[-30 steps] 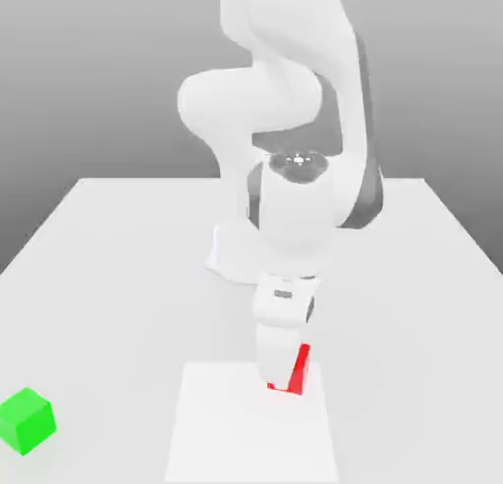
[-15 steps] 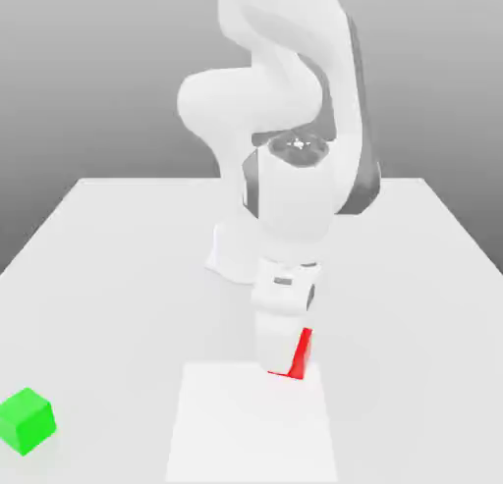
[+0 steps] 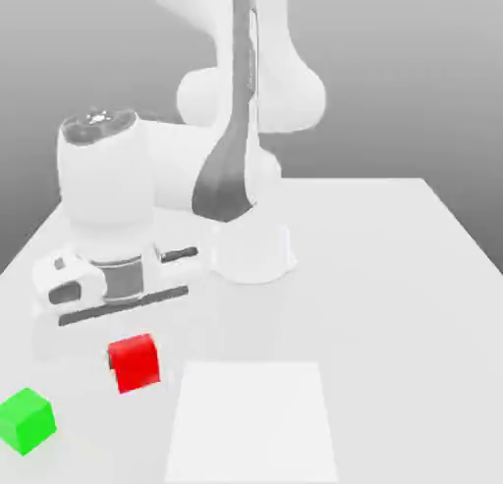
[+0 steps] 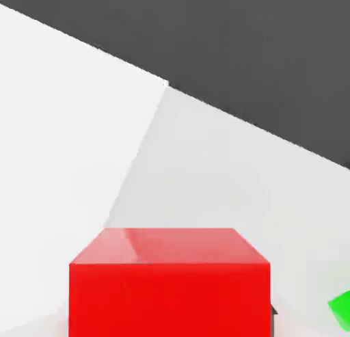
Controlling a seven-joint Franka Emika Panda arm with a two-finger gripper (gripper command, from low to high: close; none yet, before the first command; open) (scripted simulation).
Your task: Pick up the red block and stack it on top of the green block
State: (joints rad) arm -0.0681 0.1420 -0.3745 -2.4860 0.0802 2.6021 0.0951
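The red block point(image 3: 134, 362) hangs right under my hand, over the table toward the exterior view's left, and my gripper point(image 3: 131, 343) is shut on it. In the hand view the red block point(image 4: 169, 281) looms large and close, one glossy face and its front showing. The green block point(image 3: 27, 419) sits on the table near the front corner on the exterior view's left, lower than the red one and apart from it. A sliver of the green block point(image 4: 340, 307) appears at the hand view's edge.
A paler square patch point(image 3: 251, 418) lies flat on the white table point(image 3: 393, 276) near its front edge. The arm's base point(image 3: 251, 251) stands mid-table, with the arm bent over toward the exterior view's left.
The arm has swung from above the pale patch to the exterior view's left, carrying the red block with it. The green block has not moved.
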